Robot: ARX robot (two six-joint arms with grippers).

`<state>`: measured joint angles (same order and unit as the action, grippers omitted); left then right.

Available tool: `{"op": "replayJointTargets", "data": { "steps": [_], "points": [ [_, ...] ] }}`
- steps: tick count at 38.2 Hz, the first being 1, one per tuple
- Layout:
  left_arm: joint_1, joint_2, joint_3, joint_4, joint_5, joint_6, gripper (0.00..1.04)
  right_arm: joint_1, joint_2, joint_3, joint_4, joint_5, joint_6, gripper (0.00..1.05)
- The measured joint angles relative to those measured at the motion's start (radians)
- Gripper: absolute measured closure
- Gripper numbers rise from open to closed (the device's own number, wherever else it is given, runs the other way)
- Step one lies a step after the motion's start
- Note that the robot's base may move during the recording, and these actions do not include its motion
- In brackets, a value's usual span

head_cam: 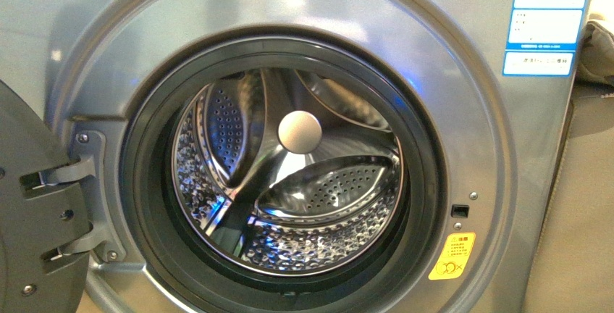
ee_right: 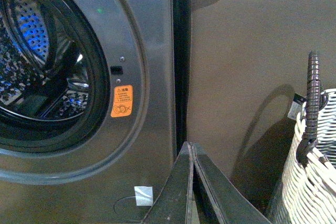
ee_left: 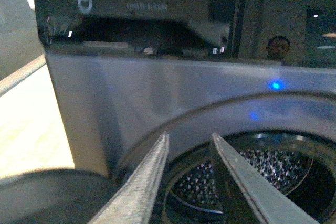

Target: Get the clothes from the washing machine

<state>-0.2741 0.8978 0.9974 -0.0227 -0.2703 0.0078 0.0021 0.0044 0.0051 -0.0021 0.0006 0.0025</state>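
One porthole door point(head_cam: 36, 204) hangs open at the near left on two hinges, beside the washing machine point(head_cam: 463, 110). Its perforated steel drum point(head_cam: 289, 182) shows three paddles and no clothes. The left gripper point(ee_left: 190, 142) has its fingers parted narrowly before the drum mouth; the right gripper point(ee_right: 192, 148) is pressed closed, empty (one woven basket point(ee_right: 315, 182) stands near it).

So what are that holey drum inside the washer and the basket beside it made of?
The drum looks like polished steel: mirror-bright, with punched holes and sharp reflections. The basket seems woven from pale flat strips, perhaps plastic or cane; its dark handle looks wrapped. The washing machine front appears to be grey satin-finished metal.
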Motion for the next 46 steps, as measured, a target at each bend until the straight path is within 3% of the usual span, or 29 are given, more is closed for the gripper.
{"op": "replayJointTargets", "data": {
  "steps": [4, 5, 22, 25, 28, 46],
  "points": [
    [0.052, -0.113, -0.259, 0.103, 0.059, -0.005, 1.01, 0.0, 0.0, 0.0, 0.0, 0.0, 0.0, 1.02],
    [0.057, -0.126, -0.291, 0.116, 0.071, -0.006, 1.02, 0.0, 0.0, 0.0, 0.0, 0.0, 0.0, 1.02],
    [0.169, -0.346, -0.689, 0.267, 0.174, -0.008, 1.01, 0.0, 0.0, 0.0, 0.0, 0.0, 0.0, 1.02],
    [0.226, -0.376, -0.723, 0.277, 0.249, -0.009, 1.01, 0.0, 0.0, 0.0, 0.0, 0.0, 0.0, 1.02],
    [0.26, -0.4, -0.762, 0.28, 0.266, -0.009, 1.01, 0.0, 0.0, 0.0, 0.0, 0.0, 0.0, 1.02],
    [0.272, -0.551, -0.896, 0.275, 0.271, -0.008, 1.01, 0.0, 0.0, 0.0, 0.0, 0.001, 0.0, 1.02]
  ]
}}
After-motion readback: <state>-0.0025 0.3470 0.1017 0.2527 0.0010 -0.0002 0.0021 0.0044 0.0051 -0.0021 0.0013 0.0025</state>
